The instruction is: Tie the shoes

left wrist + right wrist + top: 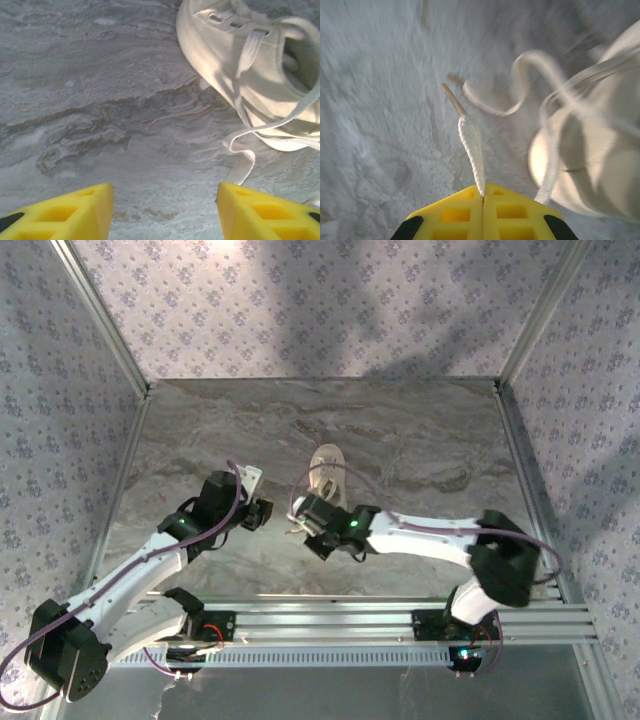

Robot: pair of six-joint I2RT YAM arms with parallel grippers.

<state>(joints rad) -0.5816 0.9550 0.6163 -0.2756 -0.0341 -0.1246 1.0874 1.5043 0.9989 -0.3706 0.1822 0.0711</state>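
On the grey marbled table (420, 430), near its middle from overhead: a cream-white sneaker (328, 470), lying lengthwise from 12 to 6 o'clock. At about 7 o'clock from the shoe and just beside it, the right gripper (314, 538), yellow fingers pressed together on the end of a thin white lace (472, 145). From the right wrist, the pinched strand rising toward 12 o'clock, the blurred shoe close by at 3 o'clock. At 8 o'clock from the shoe, near but apart, the left gripper (262, 512), fingers spread wide over bare tabletop. From the left wrist, the shoe at 1 o'clock, loose lace trailing toward 5 o'clock.
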